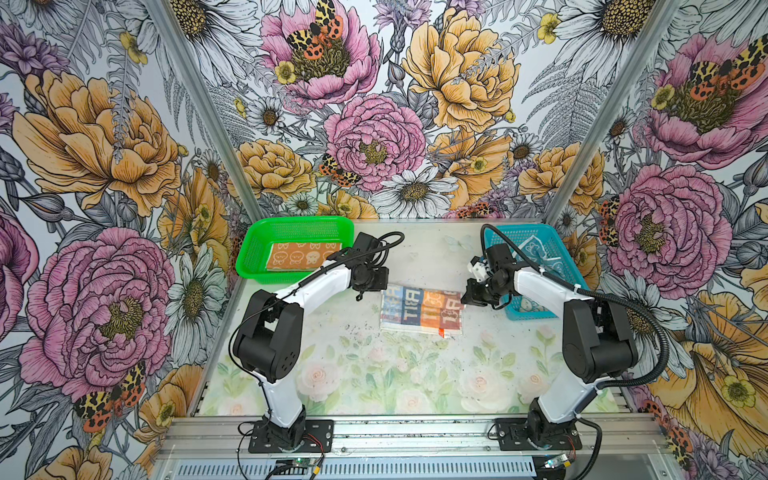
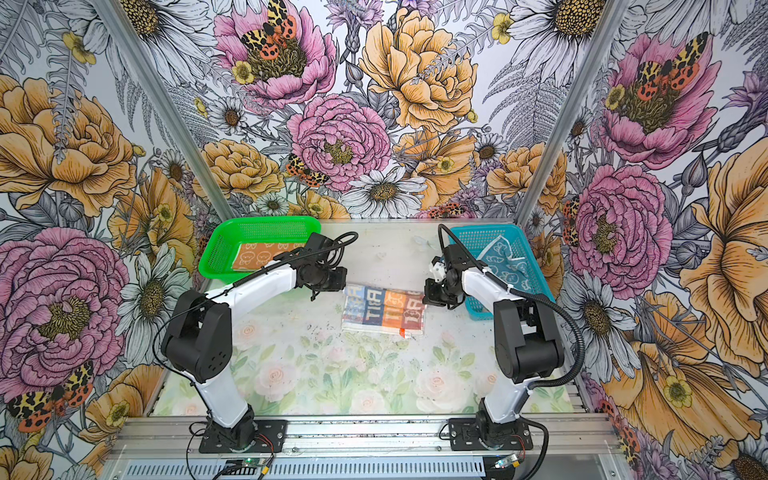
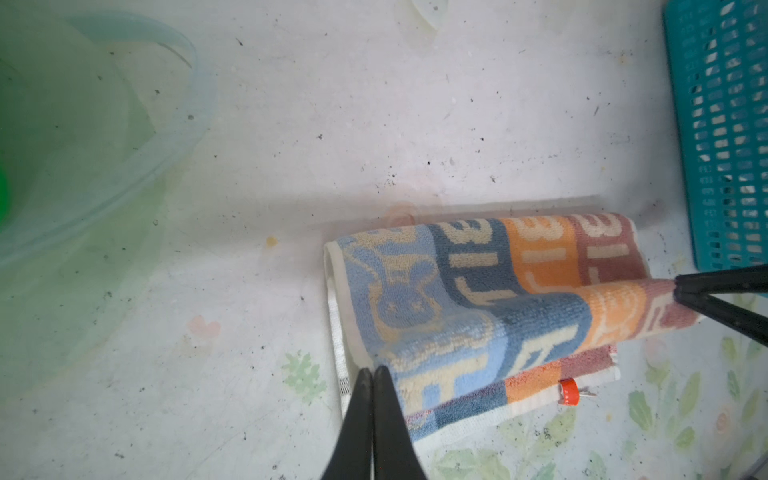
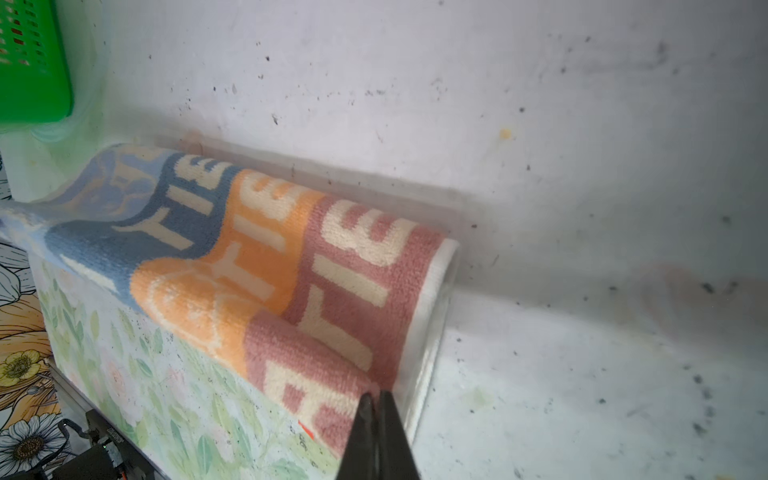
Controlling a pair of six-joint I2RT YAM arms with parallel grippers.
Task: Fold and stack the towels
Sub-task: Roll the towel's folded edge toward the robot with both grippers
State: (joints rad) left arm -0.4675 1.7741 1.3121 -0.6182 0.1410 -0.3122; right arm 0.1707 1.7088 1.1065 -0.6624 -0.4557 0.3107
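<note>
- Centre towel (image 1: pixel 419 309): 4 blocks, light blue, dark blue, orange, dusty pink; cream letters and rabbit; white edge, orange tag (image 3: pixel 568 392).
- Left towel (image 1: pixel 303 258): orange, cream rabbit faces.
- Right towel (image 2: pixel 503 259): blue, white print.
- Left basket (image 1: pixel 251 251): green; right basket (image 1: pixel 540 315): teal.
- Table (image 1: pixel 374 365): pale, faded roses, green leaves.

Cream block letters on the folded towel (image 3: pixel 478 299), seemingly "BIT" repeated, rest unreadable

Left arm (image 1: pixel 320 282) and right arm (image 1: pixel 536 286) alike — glossy white link shells between bulky black joint housings, on black screwed base plates (image 1: pixel 320 432). A ribbed black conduit (image 1: pixel 664 349) trails the right arm. Left gripper (image 3: pixel 372 370) and right gripper (image 4: pixel 376 395) taper to slim black fingers.
</note>
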